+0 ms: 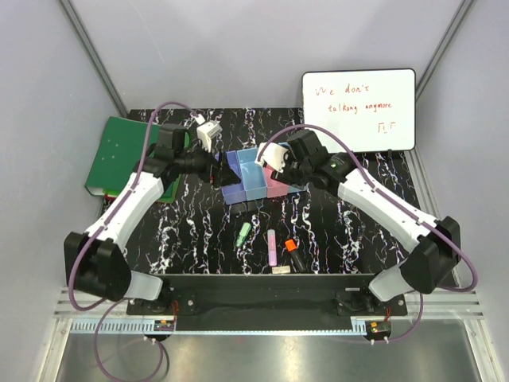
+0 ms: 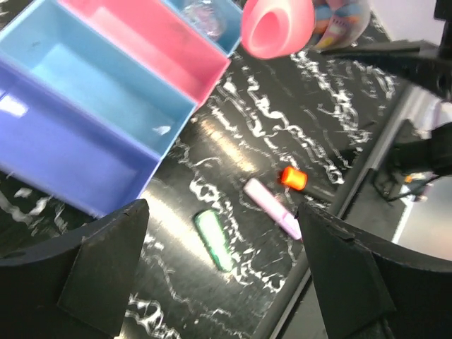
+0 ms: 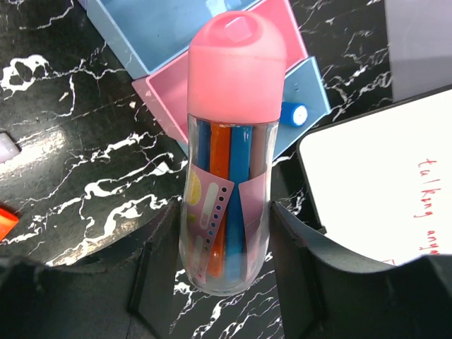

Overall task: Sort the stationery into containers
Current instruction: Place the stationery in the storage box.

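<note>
Right gripper is clamped on the pink-capped tube: fingers press its clear lower body on both sides, and the cap end sticks out past the tips. The tube is held over the row of bins, cap roughly above the pink one. Blue-capped bottle lies in the light blue end bin, clear jar in there too. Left gripper is spread wide with nothing in it, just beside the bins' other end. Green highlighter, pink highlighter, orange-capped marker and eraser lie on the table, nearer the arm bases and well apart from both grippers.
</note>
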Tool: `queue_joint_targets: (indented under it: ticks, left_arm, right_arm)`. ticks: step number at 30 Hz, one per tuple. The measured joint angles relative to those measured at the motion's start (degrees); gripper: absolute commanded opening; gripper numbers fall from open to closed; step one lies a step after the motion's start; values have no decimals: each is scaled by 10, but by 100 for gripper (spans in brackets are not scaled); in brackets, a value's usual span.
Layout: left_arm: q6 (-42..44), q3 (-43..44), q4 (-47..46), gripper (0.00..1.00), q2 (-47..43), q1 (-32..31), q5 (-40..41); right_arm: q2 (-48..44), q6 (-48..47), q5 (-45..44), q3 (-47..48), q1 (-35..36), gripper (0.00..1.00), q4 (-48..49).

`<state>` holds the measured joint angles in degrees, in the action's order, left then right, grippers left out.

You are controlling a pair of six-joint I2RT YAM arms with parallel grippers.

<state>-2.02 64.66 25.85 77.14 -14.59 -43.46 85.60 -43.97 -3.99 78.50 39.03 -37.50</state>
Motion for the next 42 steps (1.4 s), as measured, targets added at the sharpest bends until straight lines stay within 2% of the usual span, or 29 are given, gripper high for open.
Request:
queue_joint_targets:
  ticks: [2,5,8,23,38,39,40,42]
  left_arm:
    - [-7,18,-10,90,25,-4,-16]
    - [-19,35,-37,77,48,-10,-40]
    - [-36,48,-65,85,62,-15,-62]
    - [-56,112,-123,84,134,-70,-138]
    - [-58,131,-144,80,176,-87,-149]
    - [-59,134,-145,79,179,-87,-149]
    - [-61,136,-148,71,180,-89,-150]
    - [-67,142,-153,65,183,-90,-151]
  right_arm:
    - [-5,-2,-5,0,6,0,6]
    - [-19,-11,-15,-10,22,0,20]
    - [-34,-21,-20,-23,40,0,28]
    - [-49,-43,-53,-34,65,0,69]
    - [-49,-43,-75,-35,74,0,86]
    - [-49,-43,-75,-36,75,0,89]
    - [-49,-43,-75,-37,76,0,92]
    - [-49,-43,-76,-37,79,0,94]
